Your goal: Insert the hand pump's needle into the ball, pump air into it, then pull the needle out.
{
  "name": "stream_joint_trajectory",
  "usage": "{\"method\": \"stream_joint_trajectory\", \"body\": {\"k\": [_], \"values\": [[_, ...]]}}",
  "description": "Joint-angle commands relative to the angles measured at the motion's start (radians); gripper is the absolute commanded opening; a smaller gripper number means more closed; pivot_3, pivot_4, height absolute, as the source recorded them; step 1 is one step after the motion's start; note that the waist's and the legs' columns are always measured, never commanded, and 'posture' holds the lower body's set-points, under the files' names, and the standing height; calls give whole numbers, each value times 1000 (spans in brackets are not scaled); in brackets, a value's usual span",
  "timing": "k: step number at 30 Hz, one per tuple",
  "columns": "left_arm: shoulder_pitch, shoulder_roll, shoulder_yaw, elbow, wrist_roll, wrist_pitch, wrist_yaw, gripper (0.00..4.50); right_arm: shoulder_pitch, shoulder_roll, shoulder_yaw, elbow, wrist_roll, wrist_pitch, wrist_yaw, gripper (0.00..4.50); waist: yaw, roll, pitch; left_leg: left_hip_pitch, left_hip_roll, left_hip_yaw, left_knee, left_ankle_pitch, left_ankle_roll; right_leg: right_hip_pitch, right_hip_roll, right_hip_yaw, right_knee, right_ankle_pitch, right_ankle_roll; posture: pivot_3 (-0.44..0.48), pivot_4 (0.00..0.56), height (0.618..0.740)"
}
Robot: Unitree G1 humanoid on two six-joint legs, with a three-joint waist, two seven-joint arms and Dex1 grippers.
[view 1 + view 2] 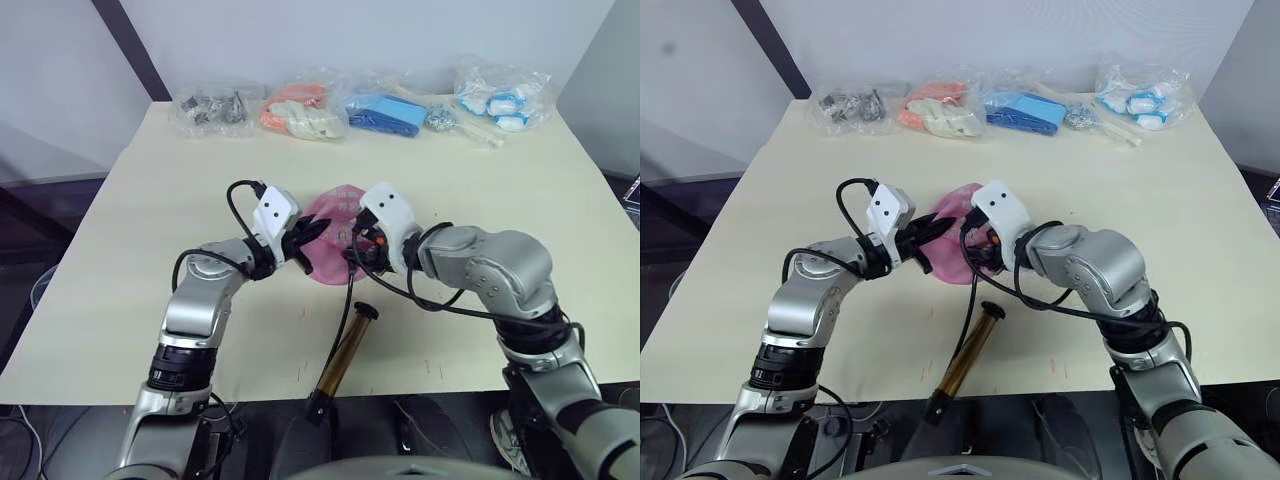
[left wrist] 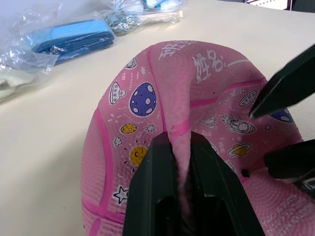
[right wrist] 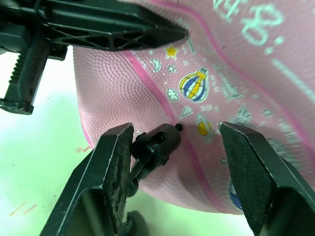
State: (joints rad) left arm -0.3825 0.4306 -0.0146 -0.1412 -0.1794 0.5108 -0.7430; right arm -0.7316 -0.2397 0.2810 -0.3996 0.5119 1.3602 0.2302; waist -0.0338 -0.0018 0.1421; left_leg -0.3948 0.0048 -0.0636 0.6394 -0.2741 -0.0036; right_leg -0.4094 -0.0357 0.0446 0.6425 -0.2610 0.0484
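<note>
The ball (image 1: 335, 215), pink and partly deflated, lies at the table's middle. My left gripper (image 2: 179, 140) is shut on a raised fold of its rubber (image 2: 181, 147). My right gripper (image 1: 355, 245) is open at the ball's near side. The needle's black fitting (image 3: 157, 142) sits between its fingers, leaning on one pad (image 3: 118, 167), with its tip against the ball's skin. The silver pin itself is hidden. The hand pump's bronze tube (image 1: 345, 355) lies toward the front edge, and its thin black hose (image 1: 347, 300) runs up to the right gripper.
Several clear bags line the table's back edge: dark metal parts (image 1: 212, 108), orange and white items (image 1: 300, 112), blue items (image 1: 385, 112), white and blue items (image 1: 500, 95). The pump's lower end overhangs the table's front edge (image 1: 420, 385).
</note>
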Motion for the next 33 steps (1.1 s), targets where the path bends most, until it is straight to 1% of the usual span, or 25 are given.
{"method": "stream_joint_trajectory", "body": {"k": [1,11,13,20,24,33], "values": [[57,-28,-59,13,-13,118,34,0,31,-23,13,-99,-20,-51,9,2877,2,0,0,0,0,-1,0,0,0,0,0,-1,0,0,0,0,150,740],[90,-99,-30,-112,-47,265,189,0,134,-50,24,-160,-74,-80,-10,2877,9,0,0,-1,-1,-4,6,0,0,3,-1,-3,1,0,0,0,150,740],[98,-125,-10,-132,-57,294,233,0,147,-29,15,-157,-81,-77,-20,2877,10,0,0,-1,-1,-4,7,0,0,3,-1,-4,1,0,0,0,150,740],[117,-167,18,-177,-65,333,335,0,165,15,-9,-143,-94,-72,-34,2877,12,0,0,-1,-2,-4,9,2,-4,3,-1,-4,3,0,0,0,150,740],[122,-174,16,-184,-73,338,355,0,172,39,-18,-133,-100,-71,-41,2877,14,0,0,-1,-2,-4,9,2,-4,3,0,-3,4,0,0,0,150,740],[121,-166,9,-178,-90,331,370,0,197,133,-72,-114,-117,-30,-89,2877,14,0,0,-1,-3,-4,10,3,-5,3,0,-3,6,0,0,0,150,740]]}}
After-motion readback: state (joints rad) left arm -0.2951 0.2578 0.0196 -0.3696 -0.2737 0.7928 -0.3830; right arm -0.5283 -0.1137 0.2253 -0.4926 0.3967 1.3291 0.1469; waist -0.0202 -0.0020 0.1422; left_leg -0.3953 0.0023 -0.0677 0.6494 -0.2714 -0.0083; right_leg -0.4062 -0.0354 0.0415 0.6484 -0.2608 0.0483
